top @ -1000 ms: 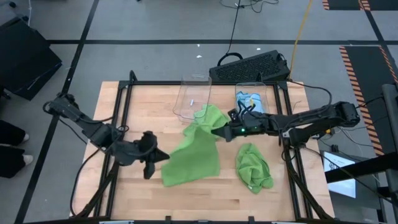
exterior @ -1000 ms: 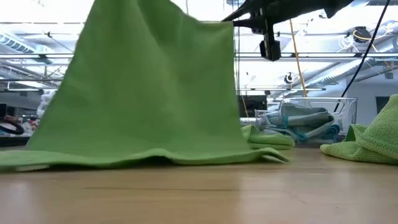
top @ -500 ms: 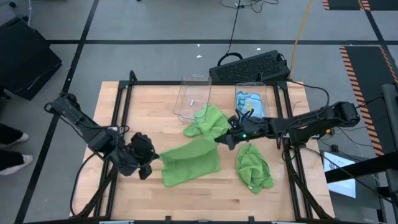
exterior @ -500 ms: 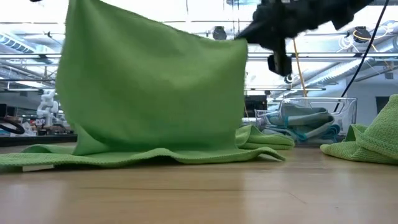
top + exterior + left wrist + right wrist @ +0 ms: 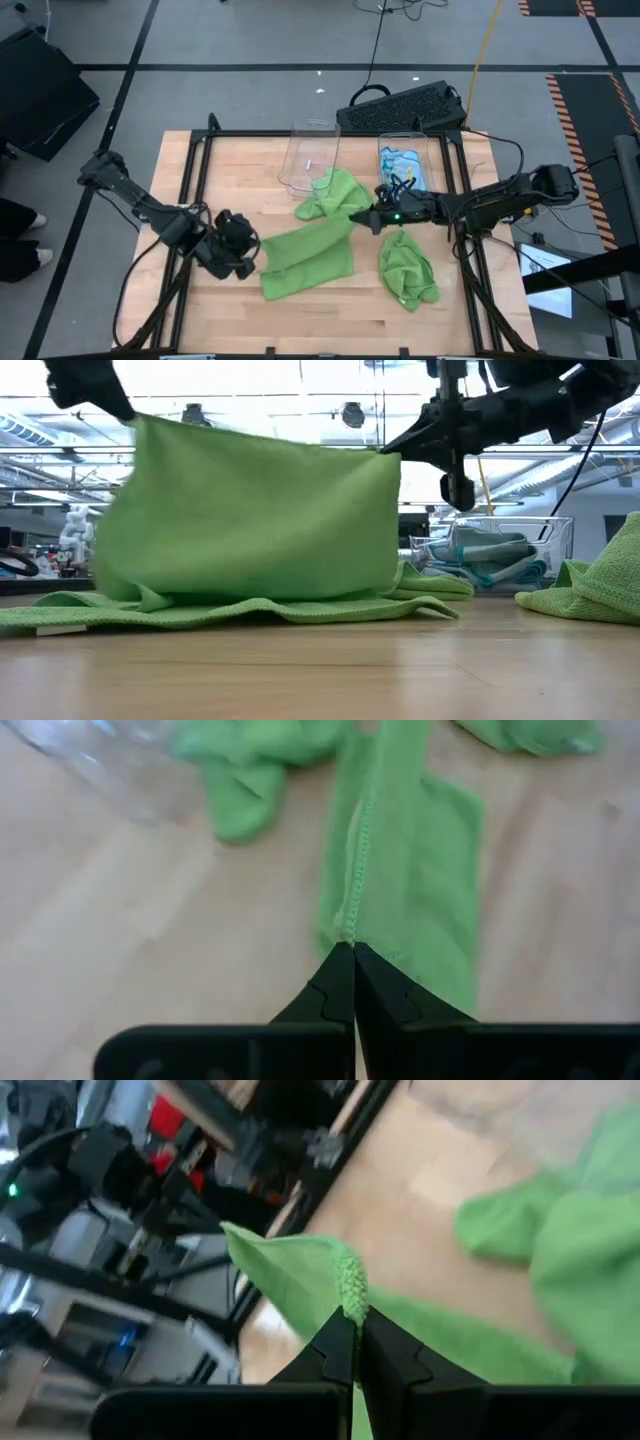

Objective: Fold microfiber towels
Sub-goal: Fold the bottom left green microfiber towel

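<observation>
While both jaws pinch opposite corners of the green towel [image 5: 305, 258] mid-table, left gripper [image 5: 243, 262] and right gripper [image 5: 372, 219] closed, we keep the raised edge taut and lay it over squarely.

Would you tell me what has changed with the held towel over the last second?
The left gripper and right gripper lowered the held edge of the green towel and drew it out to left and right. Both stayed shut on its corners; the crumpled towel stayed put.
</observation>
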